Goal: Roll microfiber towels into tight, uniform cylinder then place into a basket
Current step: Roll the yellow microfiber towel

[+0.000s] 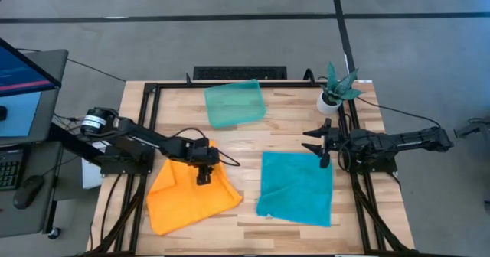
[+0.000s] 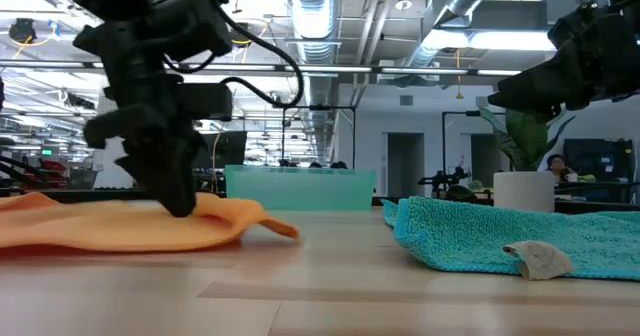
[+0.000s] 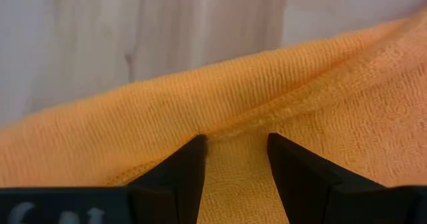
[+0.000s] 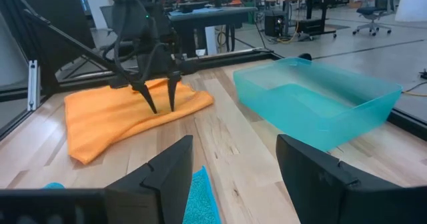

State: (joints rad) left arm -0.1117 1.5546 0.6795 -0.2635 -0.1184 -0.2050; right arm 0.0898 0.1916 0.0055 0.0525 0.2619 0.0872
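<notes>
The orange towel (image 1: 191,196) lies rumpled on the table's left half, partly folded over on itself. My left gripper (image 1: 203,177) is open, fingers pointing steeply down over the towel's far right part, also seen in the right wrist view (image 4: 161,107). The teal towel (image 1: 297,188) lies flat on the right half. My right gripper (image 1: 310,140) hovers open and level above the table, just beyond the teal towel's far edge, with nothing between its fingers (image 4: 234,139). The pale-green basket (image 1: 234,102) stands empty on its base at the far middle. My left gripper's two open fingertips (image 3: 197,154) are down on the orange towel's upper surface, just short of a raised fold (image 3: 240,114) near its far edge. They come from above, slanting. Nothing is pinched between them, and the towel lies on the table.
A small white pot with a green plant (image 1: 335,92) stands at the far right corner. Black frame rails (image 1: 149,119) run along the table's sides. A monitor and keyboard (image 1: 19,81) stand off the table to the left. Bare wood (image 1: 249,173) separates the two towels.
</notes>
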